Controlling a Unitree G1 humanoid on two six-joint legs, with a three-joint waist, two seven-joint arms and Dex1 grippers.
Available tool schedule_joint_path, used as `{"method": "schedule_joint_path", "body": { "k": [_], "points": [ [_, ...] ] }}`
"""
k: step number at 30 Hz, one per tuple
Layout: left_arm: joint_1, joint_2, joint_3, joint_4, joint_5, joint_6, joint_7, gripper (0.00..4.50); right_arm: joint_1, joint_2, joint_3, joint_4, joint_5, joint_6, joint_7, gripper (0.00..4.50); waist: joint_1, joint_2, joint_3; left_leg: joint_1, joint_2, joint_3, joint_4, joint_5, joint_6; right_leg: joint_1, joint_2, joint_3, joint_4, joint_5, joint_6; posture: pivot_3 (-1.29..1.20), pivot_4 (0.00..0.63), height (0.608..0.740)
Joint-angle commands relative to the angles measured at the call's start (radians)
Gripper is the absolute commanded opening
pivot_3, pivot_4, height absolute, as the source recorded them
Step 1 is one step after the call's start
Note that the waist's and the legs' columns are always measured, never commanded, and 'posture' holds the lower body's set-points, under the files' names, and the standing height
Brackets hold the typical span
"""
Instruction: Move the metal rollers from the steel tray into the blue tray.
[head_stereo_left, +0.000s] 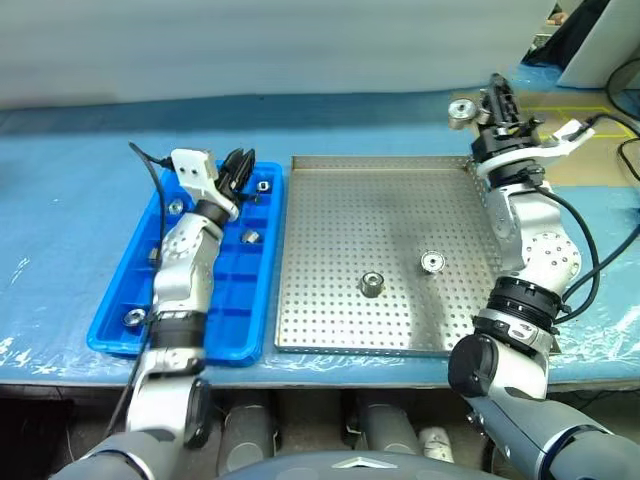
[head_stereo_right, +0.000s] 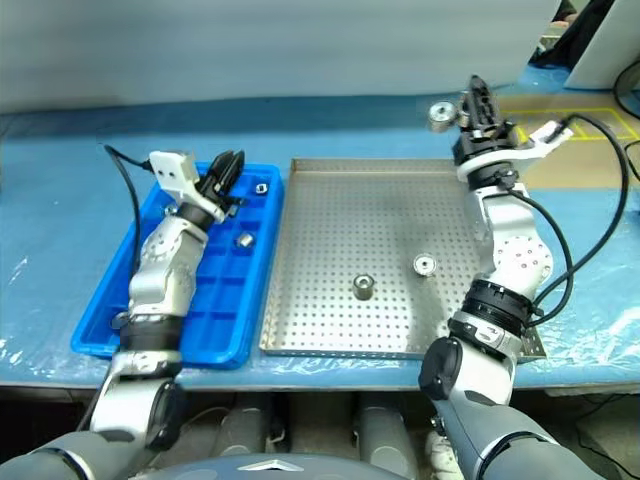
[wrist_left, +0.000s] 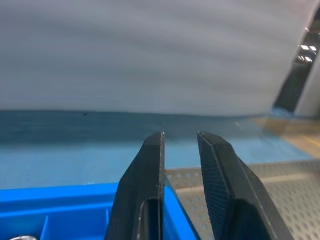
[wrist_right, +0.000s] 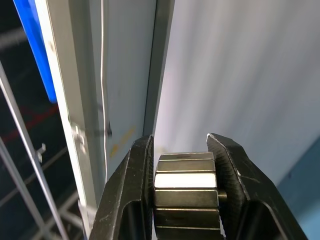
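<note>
On the left of the bench (head_stereo_left: 60, 200), which is covered in a blue sheet, lies the blue tray (head_stereo_left: 262, 320), glossy plastic divided into small square compartments. About 5 metal rollers sit in separate cells, among them one (head_stereo_left: 134, 317) at the near left and one (head_stereo_left: 252, 237) toward the right wall. The left gripper (head_stereo_left: 237, 166) hovers over the tray's far end, its 2 ribbed black fingers (wrist_left: 145, 185) a narrow gap apart with nothing between them. Just beside the blue tray lies the steel tray (head_stereo_left: 330, 200), matte square metal with a perforated floor and low rims; 2 short hollow rollers (head_stereo_left: 372, 284) (head_stereo_left: 432, 262) stand on it, apart. At the right, the right gripper (head_stereo_left: 497, 103) is raised above the steel tray's far right corner, fingers (wrist_right: 127, 200) clamped on a shiny ridged roller (wrist_right: 185, 192).
</note>
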Motion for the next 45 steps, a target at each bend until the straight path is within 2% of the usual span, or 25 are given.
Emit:
{"method": "schedule_joint_path", "body": {
  "k": [1,7,10,16,22,26,30,32,35,38,45],
  "points": [
    [0.059,0.100,0.006,-0.186,-0.046,0.092,-0.060,1.08,0.002,-0.022,0.060,-0.008,-0.029,0.032,0.070,1.24,0.007,0.000,0.000,0.000,0.000,0.000,0.000,0.000,0.000,0.000,0.000,0.000,0.000,0.000,0.000,-0.07,0.150,0.740],
    [0.251,0.286,0.080,-0.367,-0.061,0.176,-0.106,1.08,0.009,-0.049,0.170,0.007,-0.114,0.087,0.207,1.24,0.028,0.000,0.000,0.002,0.000,0.000,0.000,0.000,-0.007,0.001,0.000,0.000,0.001,0.000,0.000,0.01,0.150,0.740],
    [0.364,0.359,0.143,-0.436,-0.087,0.211,-0.134,1.08,0.007,-0.075,0.265,0.019,-0.226,0.091,0.297,1.24,0.034,-0.001,0.000,0.002,0.000,0.000,-0.002,0.000,-0.008,0.000,0.000,0.000,0.001,0.000,0.000,0.05,0.150,0.740],
    [0.528,0.405,0.217,-0.527,-0.089,0.248,-0.127,1.08,-0.025,-0.105,0.470,0.060,-0.502,-0.001,0.477,1.24,0.050,-0.002,0.001,0.003,0.000,-0.001,-0.003,0.001,-0.009,0.001,0.000,0.000,0.001,0.000,0.000,0.14,0.150,0.740],
    [0.678,0.433,0.163,-0.564,0.033,0.225,-0.124,1.08,-0.072,-0.054,0.550,0.121,-0.640,-0.076,0.580,1.24,0.070,-0.003,0.001,0.003,0.000,-0.002,-0.003,0.001,-0.009,0.001,0.001,0.000,0.001,0.000,0.000,0.19,0.150,0.740],
    [0.668,0.421,0.125,-0.511,0.127,0.176,-0.082,1.08,-0.067,-0.033,0.565,0.118,-0.685,-0.086,0.612,1.24,0.089,-0.003,0.001,0.004,0.001,-0.002,-0.003,0.001,-0.009,0.002,0.001,0.000,0.002,0.000,0.000,0.19,0.150,0.740],
    [0.598,0.392,0.079,-0.435,0.200,0.119,-0.030,1.08,-0.061,-0.021,0.557,0.103,-0.702,-0.077,0.622,1.24,0.093,-0.004,0.001,0.006,0.000,-0.002,-0.003,0.001,-0.009,0.004,0.001,0.000,0.002,0.000,0.000,0.18,0.150,0.740],
    [0.556,0.363,0.066,-0.409,0.213,0.100,-0.006,1.69,-0.054,-0.017,0.555,0.090,-0.704,-0.069,0.623,1.24,0.092,-0.004,0.000,0.007,0.000,-0.002,-0.002,0.001,-0.010,0.004,0.001,0.001,0.003,0.000,0.000,0.17,0.150,0.740],
    [0.487,0.304,0.087,-0.401,0.152,0.118,0.009,2.63,-0.026,-0.017,0.576,0.056,-0.720,-0.065,0.630,1.24,0.089,-0.005,0.000,0.008,0.000,-0.002,-0.002,0.002,-0.012,0.004,0.001,0.001,0.005,0.000,0.000,0.15,0.150,0.740],
    [0.467,0.289,0.126,-0.417,0.043,0.154,-0.045,2.63,-0.013,0.011,0.612,0.024,-0.740,-0.063,0.633,1.24,0.082,-0.005,0.000,0.008,0.001,-0.002,-0.002,0.005,-0.016,0.004,0.001,0.001,0.007,-0.001,-0.001,0.15,0.150,0.740],
    [0.469,0.309,0.139,-0.444,-0.052,0.206,-0.091,2.63,-0.018,0.068,0.663,0.025,-0.792,-0.084,0.652,1.24,0.085,-0.006,0.000,0.011,0.001,-0.002,-0.003,0.005,-0.016,0.003,0.001,0.000,0.012,-0.003,-0.005,0.16,0.150,0.740]
  ]
}}
